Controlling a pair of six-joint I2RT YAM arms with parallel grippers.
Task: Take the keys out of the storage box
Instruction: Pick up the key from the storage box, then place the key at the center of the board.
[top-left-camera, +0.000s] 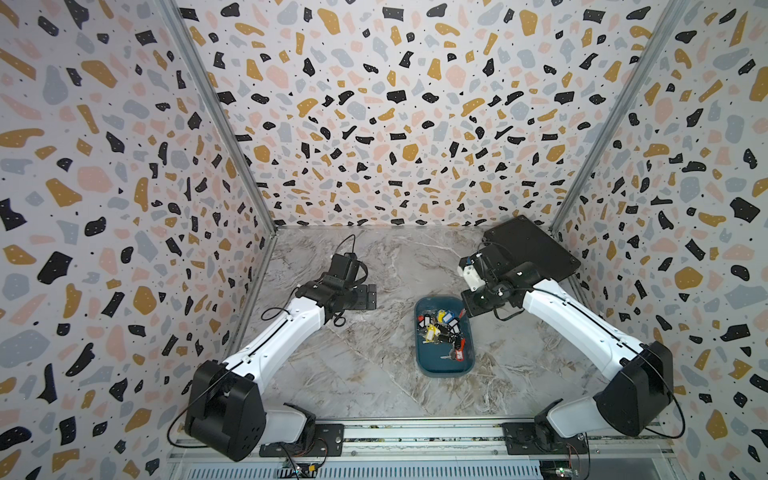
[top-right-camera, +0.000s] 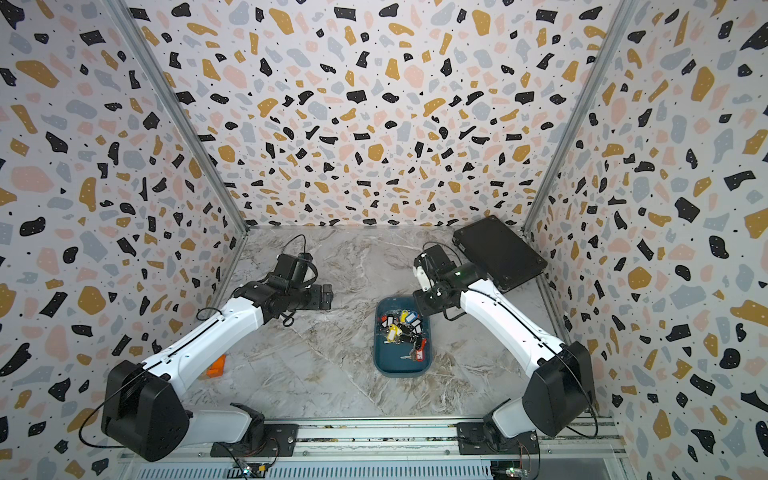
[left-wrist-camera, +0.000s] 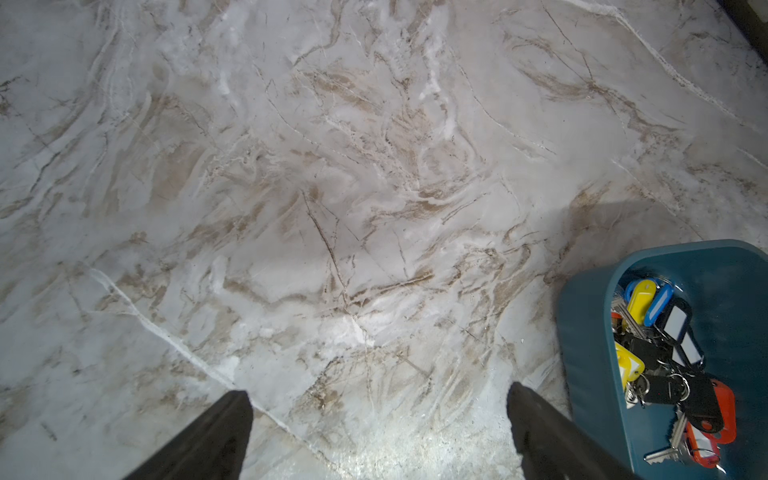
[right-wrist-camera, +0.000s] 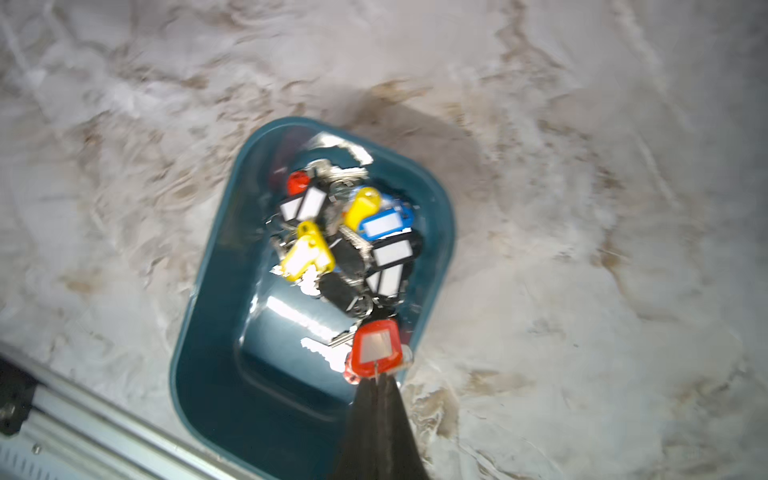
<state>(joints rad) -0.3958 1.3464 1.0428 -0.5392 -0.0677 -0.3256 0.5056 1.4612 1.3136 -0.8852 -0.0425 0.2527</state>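
Counter (top-left-camera: 353, 374) of marbled grey, taken from its near edge: one small orange piece (top-right-camera: 217, 365) lies beside the left arm (too small to say what it is). Next comes one storage box (top-left-camera: 436, 368), dark teal and lidless, standing right of centre. The keys (top-left-camera: 441, 332) lie in it as a single tangle reaching to the far end, and the floor at the near end is bare. By colour I count two yellow tags (right-wrist-camera: 307, 253), one blue tag (right-wrist-camera: 386, 224), four black tags (right-wrist-camera: 392, 251) with white labels, and two red tags (left-wrist-camera: 723, 403) at the near right of the heap. Over the box's far right corner hangs the right tool (right-wrist-camera: 376, 377), its two fingers pressed tight together on the end of a third red tag (right-wrist-camera: 376, 345). Left of the box and apart from it, the left tool (left-wrist-camera: 378, 390) hangs over bare counter with its two fingers spread wide and nothing between them. Farthest back, one flat black case (top-left-camera: 536, 249) lies in the far right corner, partly behind the right arm.
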